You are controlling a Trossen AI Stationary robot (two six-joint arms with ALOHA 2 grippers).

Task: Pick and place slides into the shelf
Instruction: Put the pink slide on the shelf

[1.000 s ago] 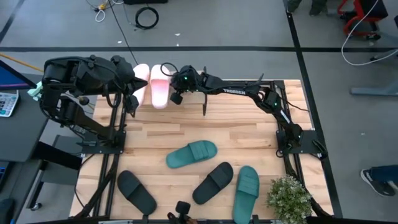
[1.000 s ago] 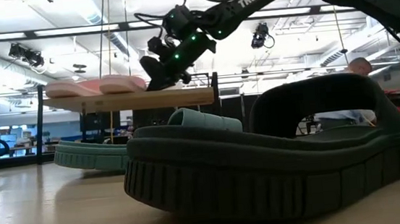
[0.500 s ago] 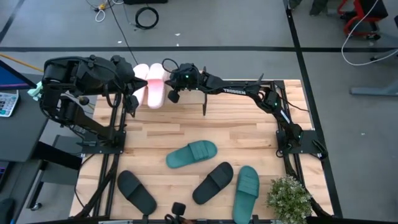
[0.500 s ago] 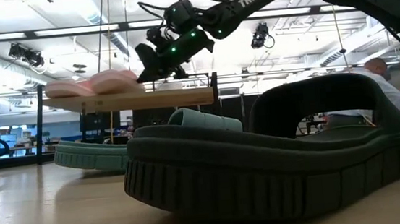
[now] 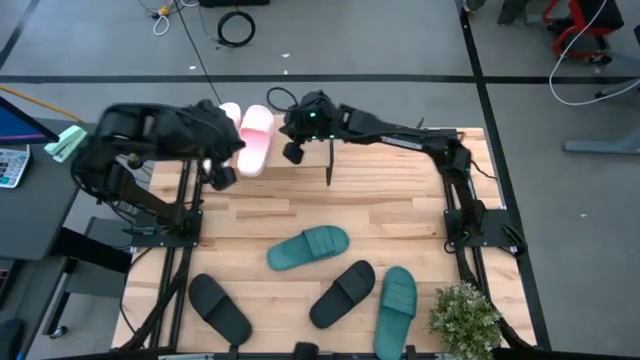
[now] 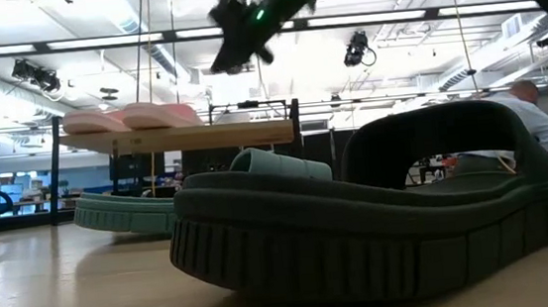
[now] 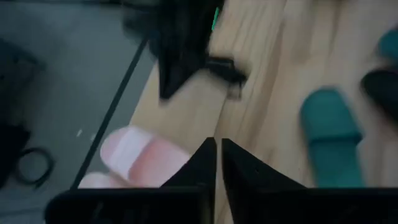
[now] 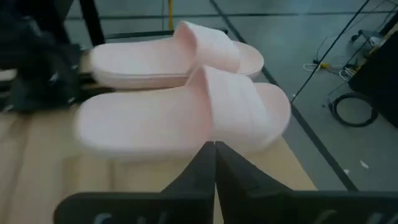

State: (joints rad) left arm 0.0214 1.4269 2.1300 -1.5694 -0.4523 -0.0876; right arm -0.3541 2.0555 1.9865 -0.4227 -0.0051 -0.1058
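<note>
Two pale pink slides lie side by side, soles down, on the shelf's plank top at the table's far left. My right gripper is shut and empty, raised well above the shelf, just right of the pink pair. My left gripper is shut and empty beside the shelf's left end. Two teal slides and two black slides lie flat on the tabletop.
A potted plant stands at the near right corner. The shelf's black leg stands under its right end. Bare tabletop lies between the shelf and the loose slides. A person shows in the room behind.
My right gripper has nudged the nearer pink slide a little toward the table's left along the shelf top, then risen well above the shelf. My left arm has come down a little.
</note>
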